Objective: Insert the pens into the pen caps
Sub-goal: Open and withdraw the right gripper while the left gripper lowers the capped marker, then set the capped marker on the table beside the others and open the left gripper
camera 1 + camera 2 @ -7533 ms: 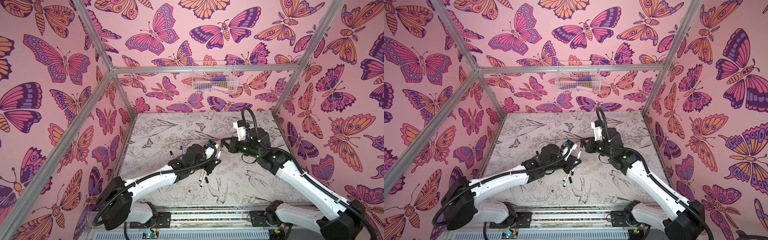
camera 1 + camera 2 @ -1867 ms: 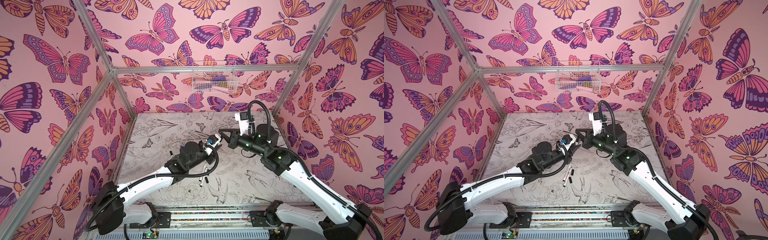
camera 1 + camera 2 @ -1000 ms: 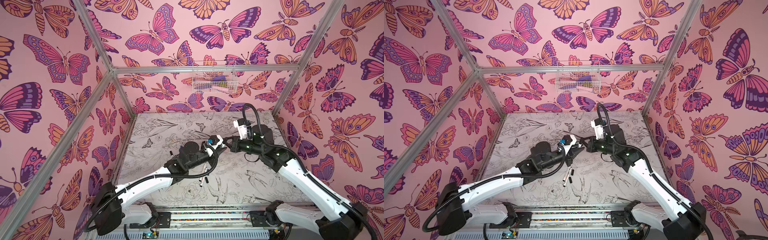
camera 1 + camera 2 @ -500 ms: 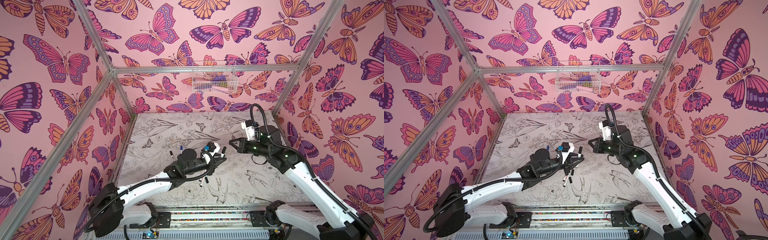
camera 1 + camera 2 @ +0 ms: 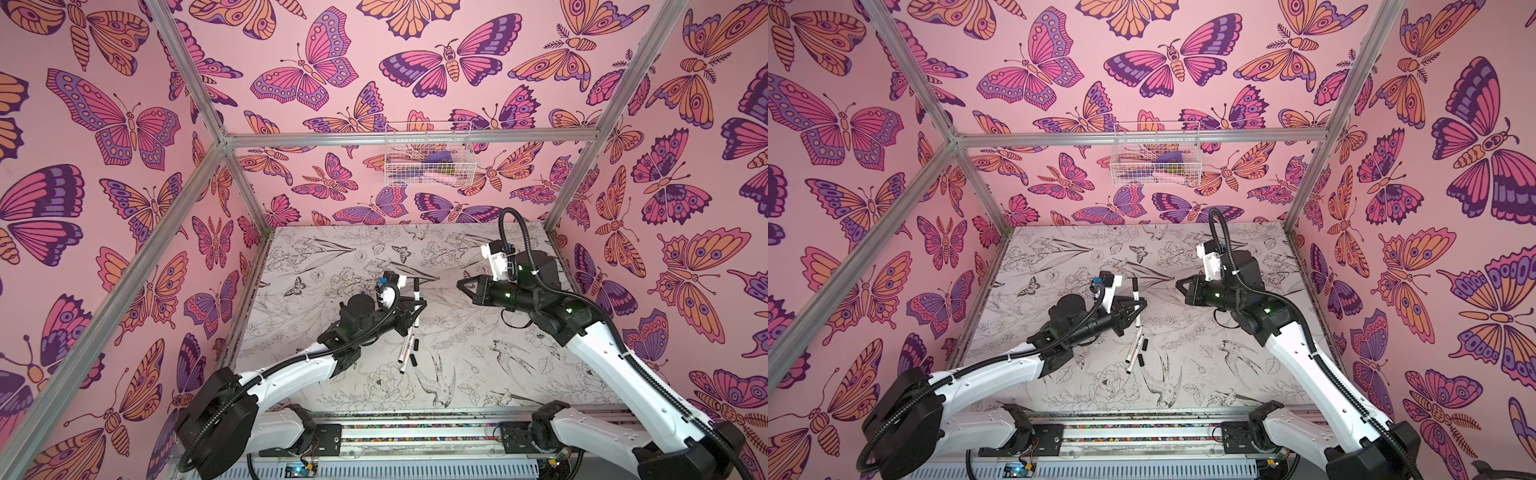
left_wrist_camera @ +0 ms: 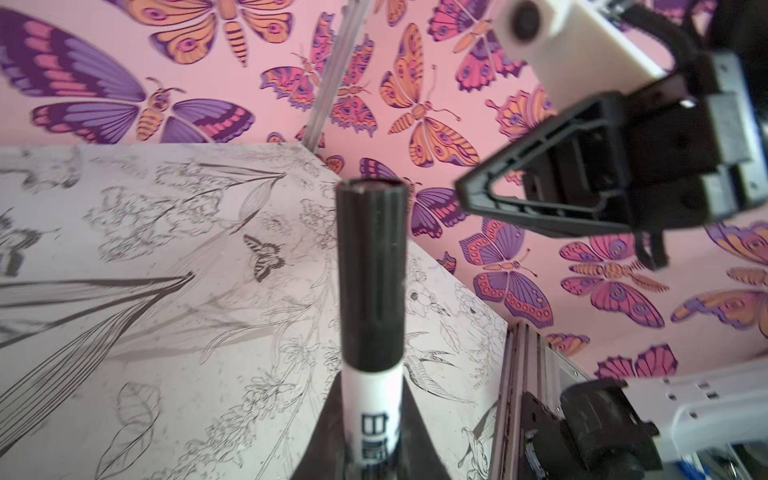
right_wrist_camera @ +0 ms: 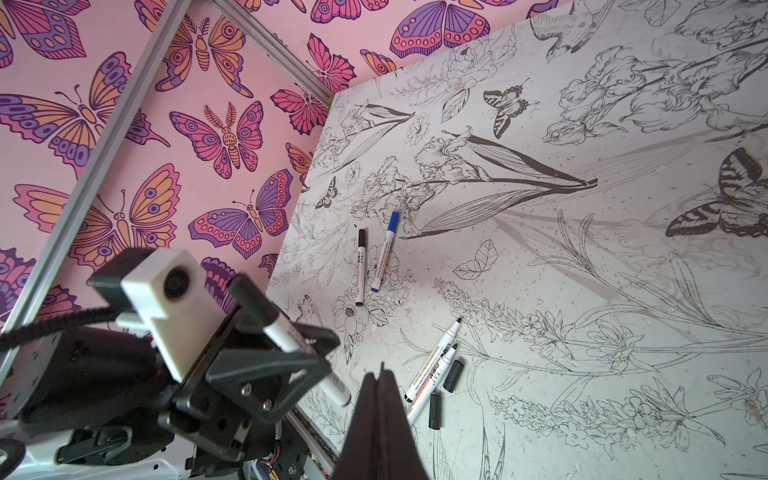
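Here, left gripper clamping capped pen, right gripper closed, empty

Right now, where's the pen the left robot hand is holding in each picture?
In a top view: pen central, left of the right gripper.
In a top view: pen same place.
Left wrist: pen central, black cap on.
Right wrist: pen clamped beside white camera.
Shared landmark: the shut right gripper.

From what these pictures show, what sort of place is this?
Probably a walled robot test booth. An aluminium frame holds butterfly-printed walls, the left arm and the right arm are mounted at the front edge of a printed table, and a wire basket hangs at the back.
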{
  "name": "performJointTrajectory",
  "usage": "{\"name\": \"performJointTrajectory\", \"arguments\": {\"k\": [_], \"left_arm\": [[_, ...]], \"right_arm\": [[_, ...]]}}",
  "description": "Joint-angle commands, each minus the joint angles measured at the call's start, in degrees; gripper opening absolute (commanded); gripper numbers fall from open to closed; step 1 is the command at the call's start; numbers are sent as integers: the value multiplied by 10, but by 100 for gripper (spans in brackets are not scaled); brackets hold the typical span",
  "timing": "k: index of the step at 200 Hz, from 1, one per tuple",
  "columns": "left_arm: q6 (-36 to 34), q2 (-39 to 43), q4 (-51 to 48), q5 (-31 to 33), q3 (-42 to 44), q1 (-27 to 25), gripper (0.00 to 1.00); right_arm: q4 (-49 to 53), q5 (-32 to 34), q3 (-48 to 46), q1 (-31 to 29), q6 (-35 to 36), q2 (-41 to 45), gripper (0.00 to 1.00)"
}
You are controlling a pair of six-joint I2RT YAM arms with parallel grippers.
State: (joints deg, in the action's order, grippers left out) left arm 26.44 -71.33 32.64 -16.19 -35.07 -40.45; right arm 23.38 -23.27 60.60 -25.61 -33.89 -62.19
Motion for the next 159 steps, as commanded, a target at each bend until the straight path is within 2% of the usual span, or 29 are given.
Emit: {"name": "performJointTrajectory", "arguments": {"k": [1,9,32,57,82,102,132,159], "left_arm": [[73,14,-116,90,1,33,0],[95,15,-177,117,-6,52,0],[130,5,-341,132,-40,125,0],[135,-4,-425,179,-39,173,0],[156,-10,-468,214,-29,216,0],[170,-45,-478,230,-24,245,0],[168,-62,-492,264,-19,260,0],[167,-93,-493,257,-14,265,0]], "right_arm": [[-3,-5,-5,2,-4,-6,2],[-3,-7,-6,2,-4,-7,2],[-1,-7,-6,2,-2,-9,2],[8,-6,-4,2,5,-9,2],[21,0,0,2,15,-7,2],[24,2,0,2,18,-4,2],[30,6,1,2,23,-4,2],[32,9,1,2,29,-2,2]]}}
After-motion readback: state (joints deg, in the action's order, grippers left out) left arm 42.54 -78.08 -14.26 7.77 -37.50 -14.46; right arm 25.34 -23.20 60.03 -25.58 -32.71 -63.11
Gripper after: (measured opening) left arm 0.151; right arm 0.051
